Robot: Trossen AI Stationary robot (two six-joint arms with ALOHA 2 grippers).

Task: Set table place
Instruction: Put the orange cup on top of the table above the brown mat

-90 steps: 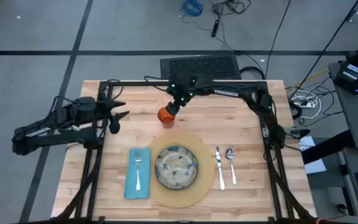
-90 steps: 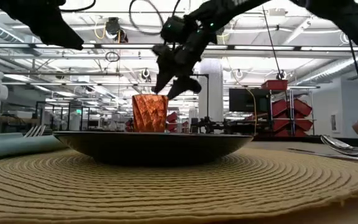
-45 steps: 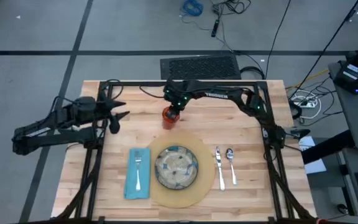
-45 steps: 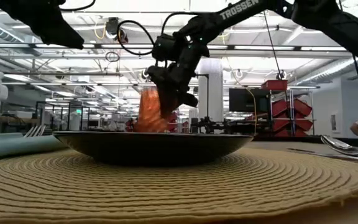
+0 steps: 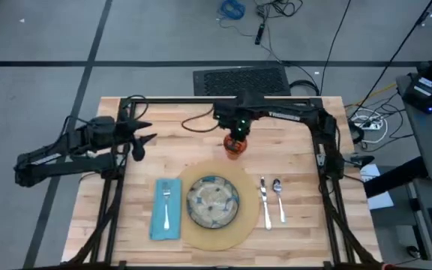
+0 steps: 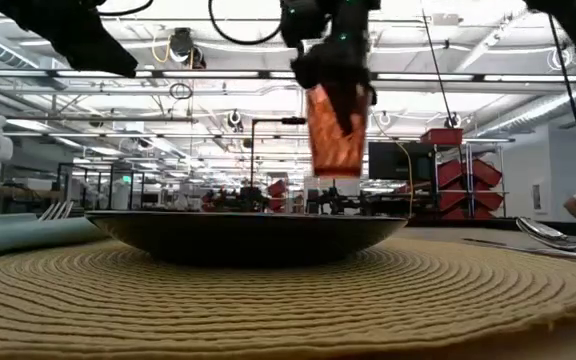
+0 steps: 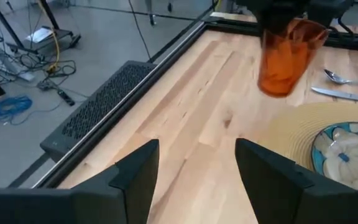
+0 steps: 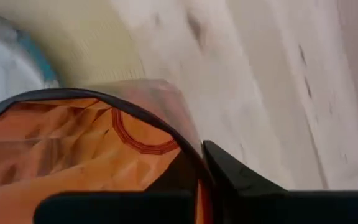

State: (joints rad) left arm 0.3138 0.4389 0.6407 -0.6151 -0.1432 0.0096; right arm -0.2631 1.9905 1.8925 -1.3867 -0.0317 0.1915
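The small orange cup (image 5: 233,147) hangs above the table (image 5: 163,124), just beyond the far right rim of the round tan mat (image 5: 235,234), with my right gripper (image 5: 238,133) shut on it. In the low view the cup (image 6: 335,135) is clear of the wood. The speckled plate (image 5: 212,201) sits on the mat. A fork (image 5: 166,204) lies on the teal napkin (image 5: 156,219) left of the mat; the knife (image 5: 263,199) and spoon (image 5: 278,196) lie to its right. My left gripper (image 7: 194,168) waits open over the table's left side. My right gripper holds the cup by its rim (image 8: 188,146), coming from above with the fingers pointing down. One finger (image 8: 232,177) lies outside the wall; a dark finger shape shows through the wall inside the cup (image 6: 344,108). The cup (image 7: 283,57) hangs below, slightly tilted, clear of the table.
Bare wood lies between the mat and the table's far edge, framed by a black metal bar (image 5: 171,99). A dark perforated panel (image 5: 240,79) lies on the floor beyond the far edge. Cables lie on the floor to the right.
My right gripper has shut on the cup, which stood on the table beyond the mat's far left. It has lifted the cup clear and carried it toward the table's right edge, the cup tilting on the way.
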